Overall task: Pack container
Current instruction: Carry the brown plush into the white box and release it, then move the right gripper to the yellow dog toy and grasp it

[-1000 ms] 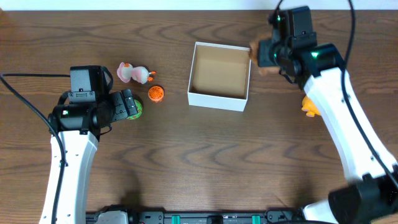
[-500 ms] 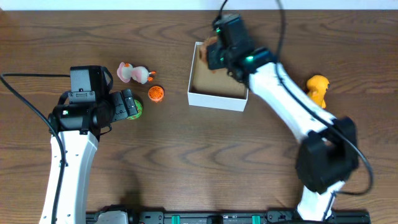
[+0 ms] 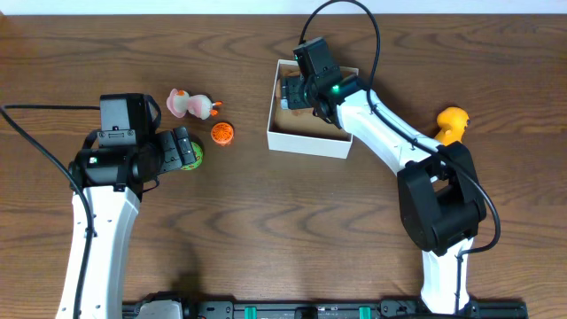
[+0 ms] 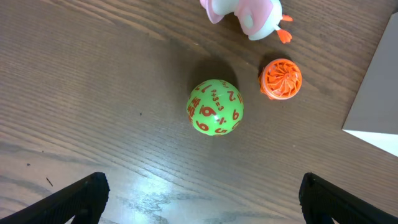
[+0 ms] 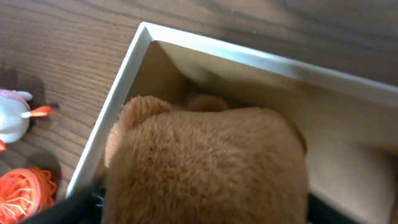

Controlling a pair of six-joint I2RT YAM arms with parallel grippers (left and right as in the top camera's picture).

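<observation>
The container [image 3: 309, 142], a square white box with a tan inside [image 5: 348, 162], stands at the table's back centre. My right gripper [image 3: 293, 92] hangs over its left side, fingers spread wide. A brown plush toy [image 5: 205, 162] fills the space between them, down inside the box by its left wall [image 5: 112, 121]. In the overhead view only a sliver of the plush [image 3: 283, 105] shows. My left gripper [image 4: 199, 200] stands open and empty over bare wood, just short of a green ball with orange numbers [image 4: 215, 107].
An orange ribbed ball [image 3: 221, 133] and a pink-and-white duck toy [image 3: 189, 105] lie between the left gripper [image 3: 182, 149] and the box. A yellow toy [image 3: 452, 122] sits at the right, beside the right arm.
The right gripper carried the brown plush from the box's right side over to its left side, then spread its fingers. The left arm has not moved.
</observation>
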